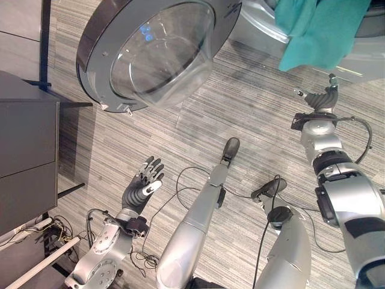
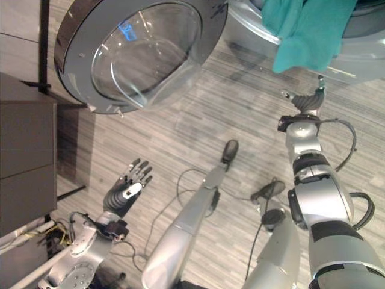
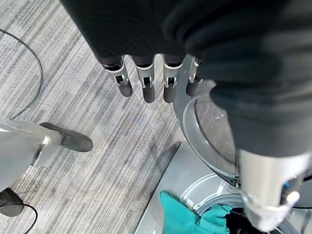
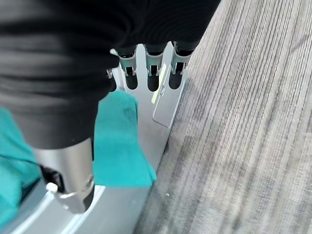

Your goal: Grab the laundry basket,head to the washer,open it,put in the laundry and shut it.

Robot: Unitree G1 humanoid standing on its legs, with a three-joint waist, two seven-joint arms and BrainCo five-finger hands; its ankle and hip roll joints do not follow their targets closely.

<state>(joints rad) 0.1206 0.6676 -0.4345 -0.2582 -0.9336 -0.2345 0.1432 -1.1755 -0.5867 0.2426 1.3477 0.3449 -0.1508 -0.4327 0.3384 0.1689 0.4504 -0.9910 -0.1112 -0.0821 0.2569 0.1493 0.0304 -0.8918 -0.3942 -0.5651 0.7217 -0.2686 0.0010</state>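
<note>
We are finding the washer (image 1: 355, 54) with its door (image 1: 150, 51) swung open; teal laundry (image 1: 319, 30) is hanging over the drum's rim, its upper part cut off. Left hand (image 1: 143, 185) and right hand (image 1: 319, 99) are hovering with fingers extended, holding nothing.

Both arms are silver-grey metal with black bands at the joints. The left hand (image 1: 143, 183) and right hand (image 1: 322, 99) have silver fingers with dark tips. A dark ribbed cover wraps each hand's back and wrist.
</note>
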